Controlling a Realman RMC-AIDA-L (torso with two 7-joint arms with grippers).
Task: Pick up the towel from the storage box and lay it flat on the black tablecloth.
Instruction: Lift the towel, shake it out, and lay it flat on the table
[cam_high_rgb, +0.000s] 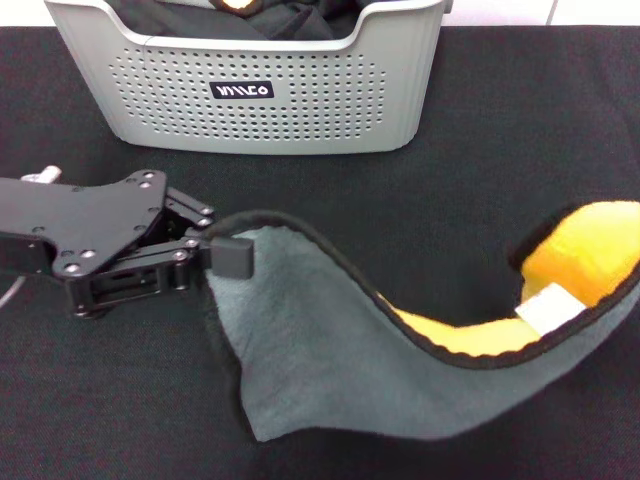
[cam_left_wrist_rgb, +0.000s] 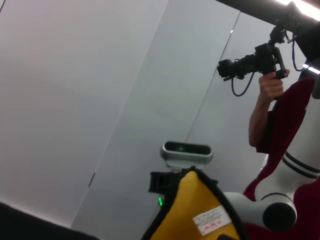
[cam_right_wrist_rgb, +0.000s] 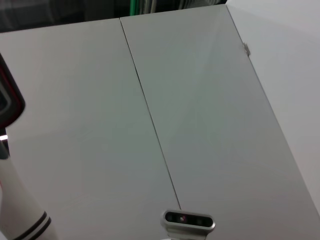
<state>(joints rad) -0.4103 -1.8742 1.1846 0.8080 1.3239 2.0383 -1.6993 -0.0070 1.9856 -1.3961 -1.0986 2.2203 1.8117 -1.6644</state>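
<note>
Black left gripper (cam_high_rgb: 228, 252) is clamping the gray-and-orange fleece towel's (cam_high_rgb: 330, 350) edge, held up above the black felt tablecloth (cam_high_rgb: 520, 150).

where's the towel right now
In the head view the towel is out of the storage box, held up above the black tablecloth in front of it, its left edge clamped in the left pincer and its right end folded orange-side up.

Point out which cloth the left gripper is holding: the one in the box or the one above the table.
The towel above the black tablecloth: gray with an orange-yellow underside, its corner pinched by the left gripper. The dark fabric stays in the storage box, untouched.
</note>
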